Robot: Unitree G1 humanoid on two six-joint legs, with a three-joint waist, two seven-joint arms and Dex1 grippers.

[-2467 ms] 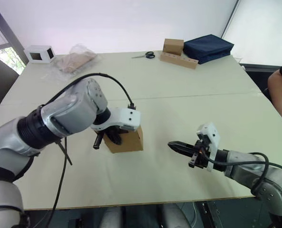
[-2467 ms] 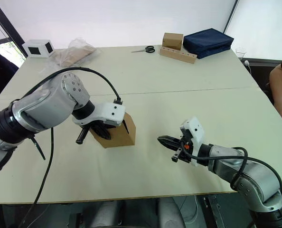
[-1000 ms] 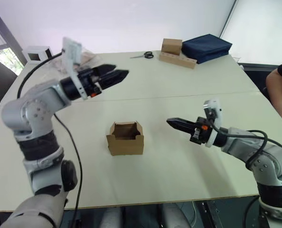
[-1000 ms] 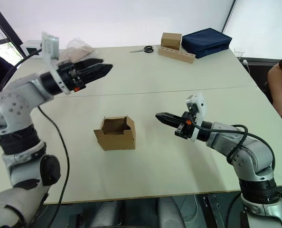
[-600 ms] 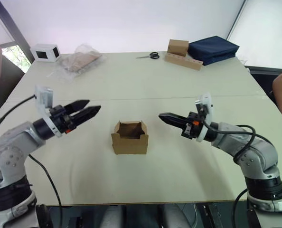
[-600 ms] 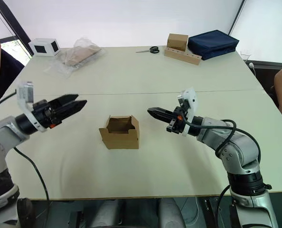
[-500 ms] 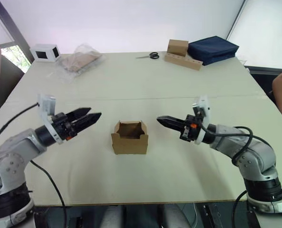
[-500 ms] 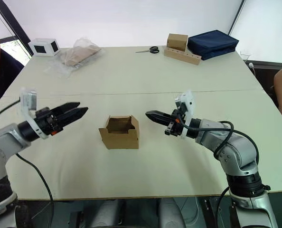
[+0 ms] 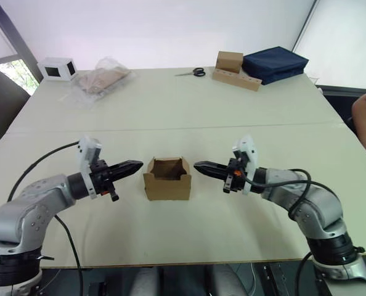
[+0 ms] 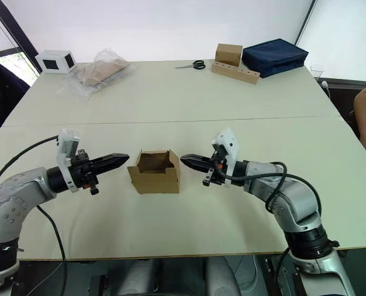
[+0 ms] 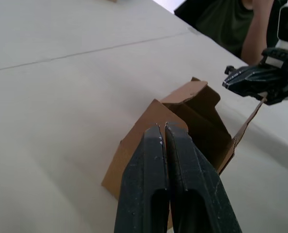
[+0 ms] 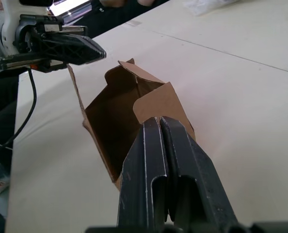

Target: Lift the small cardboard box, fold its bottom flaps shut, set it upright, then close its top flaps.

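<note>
The small cardboard box (image 9: pixel 167 179) stands upright on the table (image 9: pixel 189 117) with its top open and its short flaps raised. My left gripper (image 9: pixel 137 165) is shut and points at the box's left side from a small gap, low over the table. On the other side, my right gripper (image 9: pixel 198 165) is also shut and its tip nearly reaches the box's right flap. In the left wrist view the closed fingers (image 11: pixel 149 160) aim at the box (image 11: pixel 192 111). In the right wrist view the box (image 12: pixel 110 126) shows its empty inside beyond the closed fingers (image 12: pixel 178 160).
At the far edge lie a white box with a black window (image 9: pixel 58 67), a plastic bag (image 9: pixel 101 79), scissors (image 9: pixel 189 72), a brown box on a long strip (image 9: pixel 231 61) and a navy bag (image 9: pixel 275 61). A person's arm (image 9: pixel 365 120) shows at the right.
The left arm came down from a raised pose to beside the box. Both grippers closed in on the box from either side. The box has stayed put.
</note>
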